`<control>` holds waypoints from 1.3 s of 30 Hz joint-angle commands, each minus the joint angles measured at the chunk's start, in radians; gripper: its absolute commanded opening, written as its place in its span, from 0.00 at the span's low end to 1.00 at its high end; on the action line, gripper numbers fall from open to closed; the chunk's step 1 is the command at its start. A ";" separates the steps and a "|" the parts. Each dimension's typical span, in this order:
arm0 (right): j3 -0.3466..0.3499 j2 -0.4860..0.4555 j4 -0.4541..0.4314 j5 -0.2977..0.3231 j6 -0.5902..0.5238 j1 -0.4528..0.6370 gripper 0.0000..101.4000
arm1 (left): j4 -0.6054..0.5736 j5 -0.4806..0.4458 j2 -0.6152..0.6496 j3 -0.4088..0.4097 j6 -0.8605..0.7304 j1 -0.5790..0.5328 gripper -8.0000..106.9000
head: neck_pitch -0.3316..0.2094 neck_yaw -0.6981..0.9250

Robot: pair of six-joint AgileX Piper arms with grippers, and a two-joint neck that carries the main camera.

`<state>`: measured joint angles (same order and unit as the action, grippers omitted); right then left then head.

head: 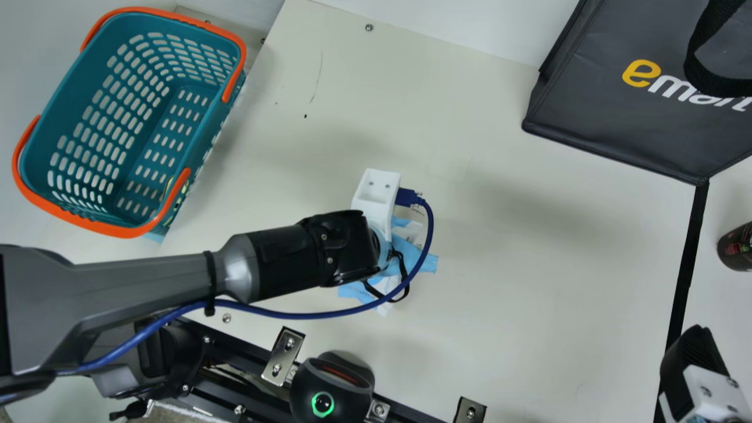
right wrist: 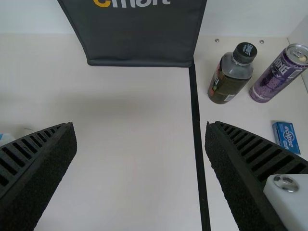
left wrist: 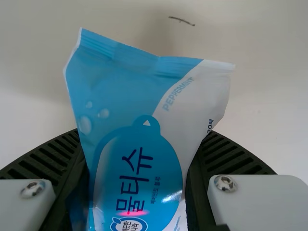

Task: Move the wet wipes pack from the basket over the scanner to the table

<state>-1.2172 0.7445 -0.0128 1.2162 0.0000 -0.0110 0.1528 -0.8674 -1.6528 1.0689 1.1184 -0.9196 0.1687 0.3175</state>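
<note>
With left gripper (left wrist: 140, 161), holds wet wipes pack (left wrist: 139, 91) clamped between ribbed fingers, over the table (head: 505, 282), beyond the scanner (head: 329, 385) and apart from it. Note red glow on wrapper; cannot confirm a read. Likely to twist or slip, given soft film and a long free end. Could miss the scan by presenting the label creased or tilted, or knock the scanner by passing low. Risks snagging blue cable (head: 430, 226), looped beyond the scanner. Find right gripper (right wrist: 138, 129) spread and empty, well right of the scanner.
</note>
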 commanded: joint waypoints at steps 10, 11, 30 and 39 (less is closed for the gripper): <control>0.000 0.000 0.000 0.000 0.000 0.000 0.94 | -0.003 0.073 -0.025 -0.008 -0.023 0.023 0.49 | -0.030 0.004; 0.000 0.000 0.000 0.000 0.000 0.000 0.94 | -0.002 0.078 -0.025 -0.009 -0.025 0.025 0.52 | -0.030 0.004; 0.000 0.000 0.000 0.000 0.000 0.000 0.94 | -0.313 0.105 0.205 -0.105 -0.432 0.186 0.85 | -0.030 0.004; 0.000 0.000 0.000 -0.001 0.000 0.000 0.94 | -0.485 -0.044 0.410 -0.136 -0.788 0.388 0.85 | -0.030 0.004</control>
<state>-1.2172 0.7445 -0.0128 1.2152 0.0000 -0.0110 -0.3018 -0.8844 -1.2824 0.9344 0.4690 -0.5802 0.1687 0.3191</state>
